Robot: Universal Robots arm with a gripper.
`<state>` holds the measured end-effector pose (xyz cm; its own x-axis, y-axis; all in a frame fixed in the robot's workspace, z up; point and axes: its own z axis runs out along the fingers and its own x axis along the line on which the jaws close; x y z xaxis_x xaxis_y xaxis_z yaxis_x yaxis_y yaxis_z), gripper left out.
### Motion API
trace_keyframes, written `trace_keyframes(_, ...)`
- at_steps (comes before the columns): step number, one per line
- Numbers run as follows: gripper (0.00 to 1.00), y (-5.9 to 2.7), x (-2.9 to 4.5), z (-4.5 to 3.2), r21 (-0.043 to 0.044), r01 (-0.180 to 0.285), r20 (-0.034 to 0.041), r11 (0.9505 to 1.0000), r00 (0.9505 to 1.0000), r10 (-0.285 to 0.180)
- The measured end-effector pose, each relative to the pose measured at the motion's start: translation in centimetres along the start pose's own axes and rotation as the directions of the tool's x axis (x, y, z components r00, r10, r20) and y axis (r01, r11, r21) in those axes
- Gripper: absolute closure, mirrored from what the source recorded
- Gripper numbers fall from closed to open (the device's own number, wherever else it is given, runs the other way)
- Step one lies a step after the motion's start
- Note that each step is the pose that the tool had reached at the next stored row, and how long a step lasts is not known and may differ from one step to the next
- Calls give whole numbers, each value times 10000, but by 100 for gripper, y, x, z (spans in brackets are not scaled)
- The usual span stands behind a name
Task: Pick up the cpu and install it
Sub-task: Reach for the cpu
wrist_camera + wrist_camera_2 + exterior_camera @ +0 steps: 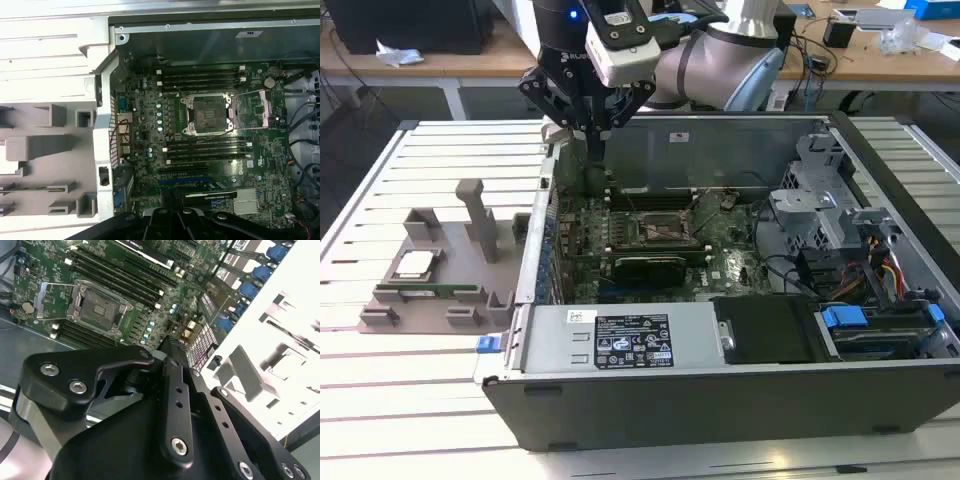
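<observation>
Jaws pressed together and empty, hanging over the open computer case (720,400) at its far corner on the exterior view's left, above the motherboard (145,150). Nearest, the power supply (620,340) lines the case's front wall. Beside the case, the cpu (415,263) rests in a grey holder (430,310) on the slatted worktop (380,170), toward the worktop's edge on the exterior view's left and well apart from the jaws. Farther in, the CPU socket (655,228) lies bare.

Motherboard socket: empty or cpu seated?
Empty. The socket shows a bare dark recess, its metal cover swung open beside it; the cpu lies in the grey tray.
</observation>
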<state>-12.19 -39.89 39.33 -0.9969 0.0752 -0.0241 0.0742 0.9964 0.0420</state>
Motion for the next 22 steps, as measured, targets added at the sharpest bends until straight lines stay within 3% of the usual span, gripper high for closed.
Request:
trace_keyframes(7, 89, -6, 70, -2, 4, 0, 1, 10000, 10000, 0)
trace_keyframes(10, 89, -10, 135, -4, 3, 1, 1, 10000, 10000, -1)
trace_keyframes(14, 89, -21, 285, -8, 3, 0, 2, 10000, 10000, 0)
trace_keyframes(22, 89, -36, 488, -14, 3, 0, 1, 10000, 10000, 0)
